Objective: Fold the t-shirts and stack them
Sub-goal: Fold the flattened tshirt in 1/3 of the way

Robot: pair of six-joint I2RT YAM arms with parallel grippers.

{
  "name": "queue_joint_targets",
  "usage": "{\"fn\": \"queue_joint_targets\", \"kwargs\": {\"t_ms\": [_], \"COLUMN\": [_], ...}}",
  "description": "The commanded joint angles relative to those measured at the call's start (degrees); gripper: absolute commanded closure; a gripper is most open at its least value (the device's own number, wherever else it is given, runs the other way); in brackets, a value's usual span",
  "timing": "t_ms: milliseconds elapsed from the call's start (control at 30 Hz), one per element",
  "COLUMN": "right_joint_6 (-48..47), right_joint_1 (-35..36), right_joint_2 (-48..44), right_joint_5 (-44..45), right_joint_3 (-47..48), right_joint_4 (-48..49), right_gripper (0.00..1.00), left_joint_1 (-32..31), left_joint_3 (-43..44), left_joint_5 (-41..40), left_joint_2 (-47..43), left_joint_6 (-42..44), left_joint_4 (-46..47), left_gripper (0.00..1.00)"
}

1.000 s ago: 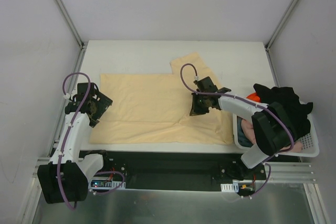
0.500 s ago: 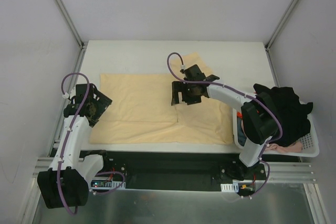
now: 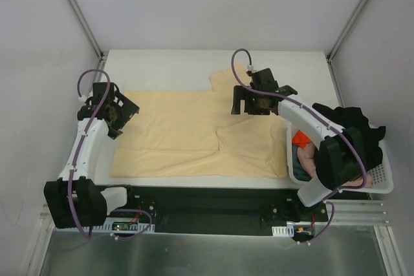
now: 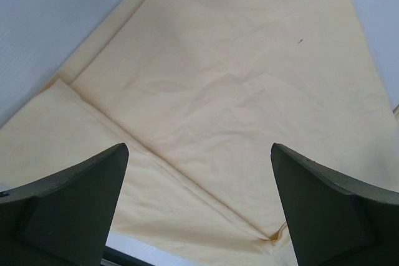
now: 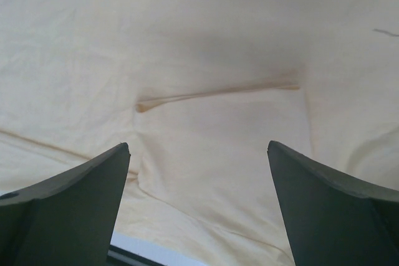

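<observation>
- Top external view: I see the pale peach-yellow t-shirt [image 3: 174, 134] lying flat on the table [image 3: 162, 69], directly left of the white basket [image 3: 383, 184], with its right edge up against the basket's left wall.
- One sleeve sticks out on the shirt's far side, up and left of the basket. A layer of cloth lies doubled over on the part of the shirt nearest the basket.
- A black t-shirt [image 3: 352, 127] is draped over the basket's far rim.
- An orange t-shirt [image 3: 301, 139] shows inside the basket at its far-left corner.
- Pinkish cloth [image 3: 310, 159] lies in the basket beside it. The right arm hides most of it, so I cannot say whether it is one shirt or more.
- Right wrist view: the right gripper [image 5: 198, 146] hangs over the peach-yellow shirt, up and left of the basket. Its jaws are spread wide with nothing between them, and a short hem line crosses the cloth below.
- Left wrist view: the left gripper [image 4: 199, 147] is well apart from the basket, at the shirt's far-left end. Its jaws are also wide apart and empty above a folded edge.
</observation>
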Motion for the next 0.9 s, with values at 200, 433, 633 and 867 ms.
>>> {"fn": "queue_joint_targets", "kwargs": {"t_ms": [200,433,633,867], "right_joint_6": [-0.07,2.82,6.51,13.72], "right_joint_1": [-2.08,-2.26,-2.17,-1.12], "right_joint_2": [2.71,5.17,3.51,-3.43], "right_joint_5": [1.82,-3.28,-3.38,-3.38], "right_joint_3": [-0.87,-10.80,-20.65,-32.52], "right_joint_4": [1.05,5.71,7.91,10.81], "right_gripper": [0.03,0.03,0.03,0.03], "left_joint_1": [-6.57,-6.66,-6.66,-6.66], "left_joint_3": [10.54,10.63,8.87,7.90], "left_joint_5": [-1.46,-2.33,-2.33,-2.77], "left_joint_2": [16.63,18.93,18.84,18.75], "left_joint_6": [2.60,3.83,4.01,4.27], "left_joint_4": [0.62,1.06,1.76,1.94], "left_gripper": [0.01,0.01,0.01,0.01]}}
